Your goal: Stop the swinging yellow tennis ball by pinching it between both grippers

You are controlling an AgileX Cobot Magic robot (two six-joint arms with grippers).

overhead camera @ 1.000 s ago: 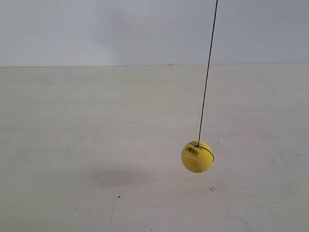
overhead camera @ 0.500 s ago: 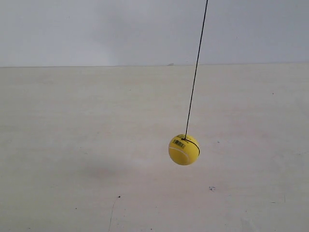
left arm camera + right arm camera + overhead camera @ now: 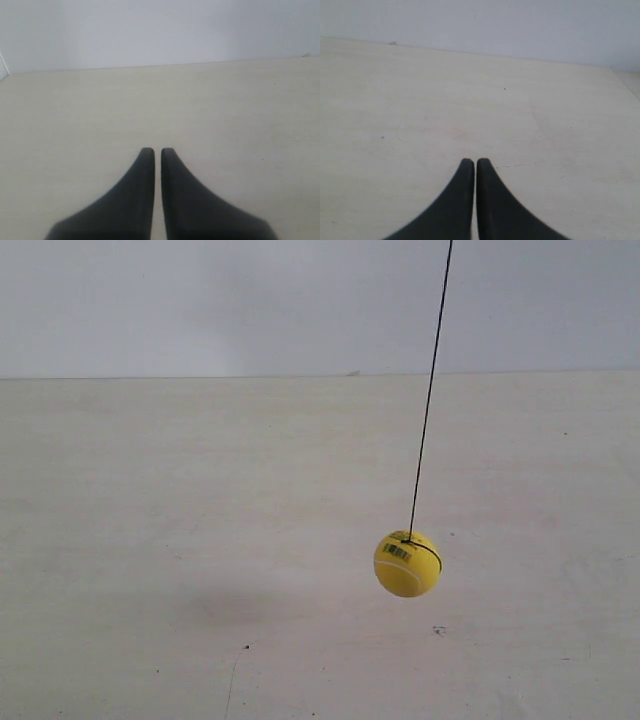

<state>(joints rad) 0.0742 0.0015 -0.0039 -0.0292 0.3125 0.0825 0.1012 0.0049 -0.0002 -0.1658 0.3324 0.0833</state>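
The yellow tennis ball point(image 3: 407, 563), with a barcode sticker and white seam, hangs on a thin dark string point(image 3: 428, 390) above the pale table in the exterior view, right of centre. Neither arm shows in that view. In the left wrist view my left gripper point(image 3: 157, 150) is shut, its two black pointed fingers almost touching, with nothing between them. My right gripper point(image 3: 474, 161) in the right wrist view is shut the same way and holds nothing. The ball appears in neither wrist view.
A pale wooden table point(image 3: 150, 540) fills the exterior view, with a plain white wall point(image 3: 200, 300) behind it. The ball's faint shadow point(image 3: 250, 605) lies on the table to the ball's left. Small dark marks point(image 3: 438, 630) dot the surface.
The ball swung to the view's left and slightly up half a second ago, and has now swung back right and down to about where it hung one second ago.
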